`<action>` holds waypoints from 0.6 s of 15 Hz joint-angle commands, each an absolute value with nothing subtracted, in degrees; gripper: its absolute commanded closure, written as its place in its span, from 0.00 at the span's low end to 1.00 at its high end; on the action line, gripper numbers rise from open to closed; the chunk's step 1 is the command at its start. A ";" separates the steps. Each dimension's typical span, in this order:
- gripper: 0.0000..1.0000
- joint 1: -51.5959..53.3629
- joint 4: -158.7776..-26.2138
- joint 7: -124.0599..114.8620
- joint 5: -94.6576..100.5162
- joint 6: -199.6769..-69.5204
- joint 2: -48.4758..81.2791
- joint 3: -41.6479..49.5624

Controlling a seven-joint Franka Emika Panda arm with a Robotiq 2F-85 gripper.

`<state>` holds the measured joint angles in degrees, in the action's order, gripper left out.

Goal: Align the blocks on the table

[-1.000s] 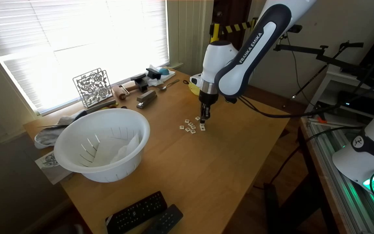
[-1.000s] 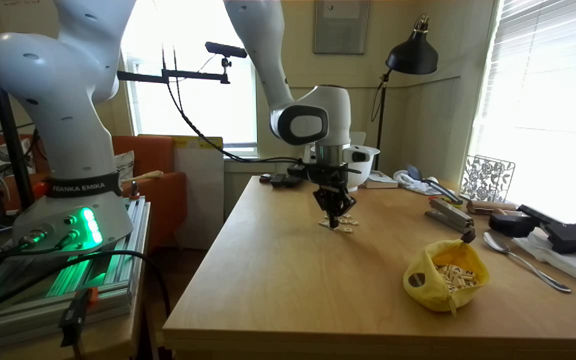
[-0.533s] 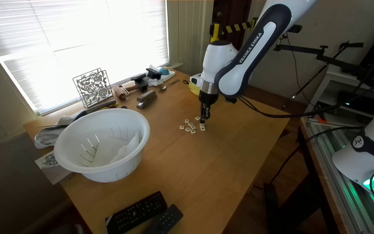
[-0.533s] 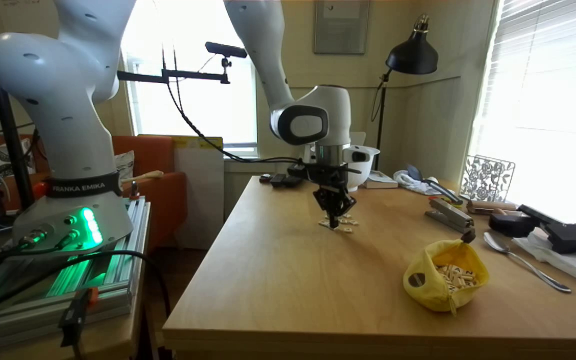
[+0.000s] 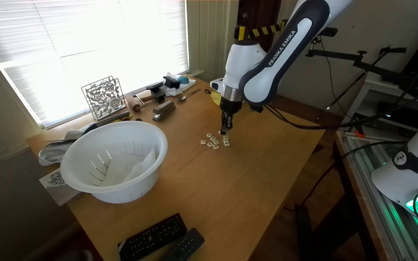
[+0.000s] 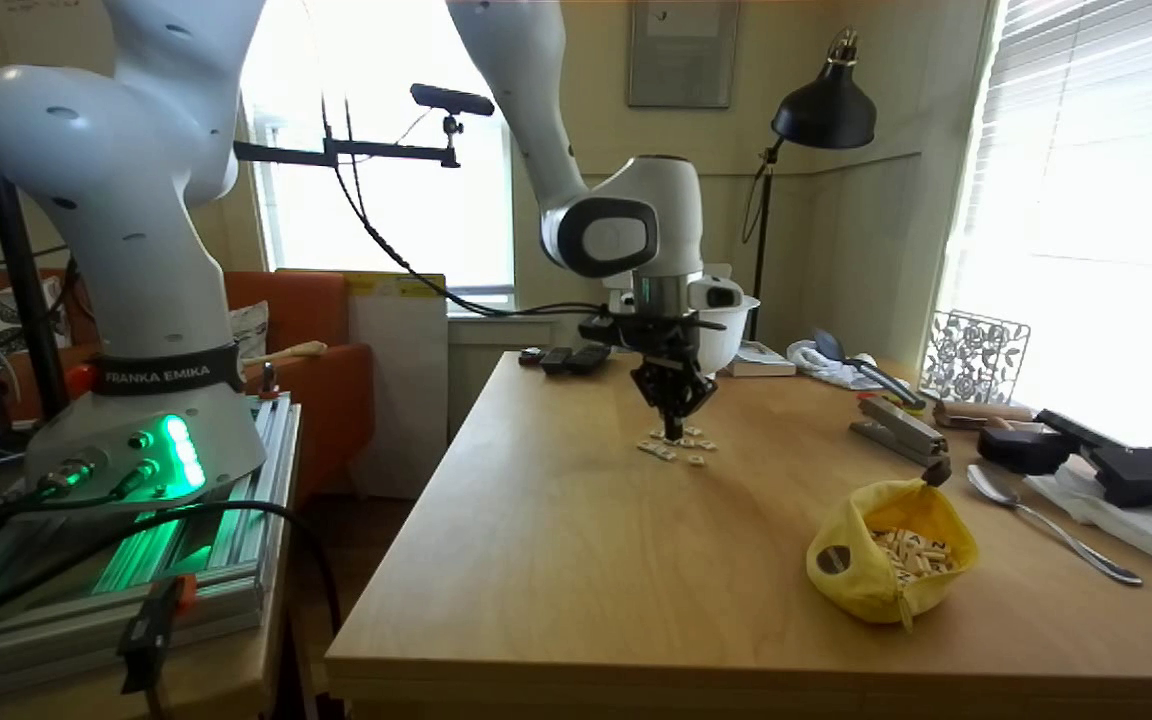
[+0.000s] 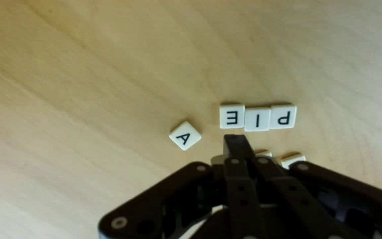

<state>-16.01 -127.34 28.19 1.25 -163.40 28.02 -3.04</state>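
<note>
The blocks are small cream letter tiles on the wooden table (image 5: 194,181). In the wrist view an E tile (image 7: 231,116), an I tile (image 7: 257,119) and a P tile (image 7: 283,117) sit side by side in a row, the I slightly offset. An A tile (image 7: 185,135) lies apart, rotated. Another tile (image 7: 292,160) is partly hidden by my gripper (image 7: 239,141). My gripper is shut, with nothing seen between its fingertips, just beside the E tile. In both exterior views the gripper (image 5: 224,131) (image 6: 673,435) is just above the tiles. A loose cluster (image 5: 214,141) lies beside the row (image 6: 656,452).
A large white bowl (image 5: 67,177) and two black remotes (image 5: 152,237) stand on the table. A yellow pouch (image 6: 856,590) holds more tiles. A stapler (image 6: 901,430), a spoon (image 6: 1056,530) and other clutter line the window side.
My gripper stayed still at first, then rose a little, barely moving sideways. The row of tiles is now uncovered in both exterior views.
</note>
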 commanded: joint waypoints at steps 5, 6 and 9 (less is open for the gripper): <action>1.00 -15.30 -128.99 26.70 1.89 -159.89 23.05 -3.35; 0.74 -15.15 -129.06 26.54 1.65 -158.79 22.54 -3.37; 0.60 -13.70 -129.05 25.08 2.09 -155.26 21.02 -2.26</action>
<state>-15.22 -127.41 27.11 1.25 -158.62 24.06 -3.44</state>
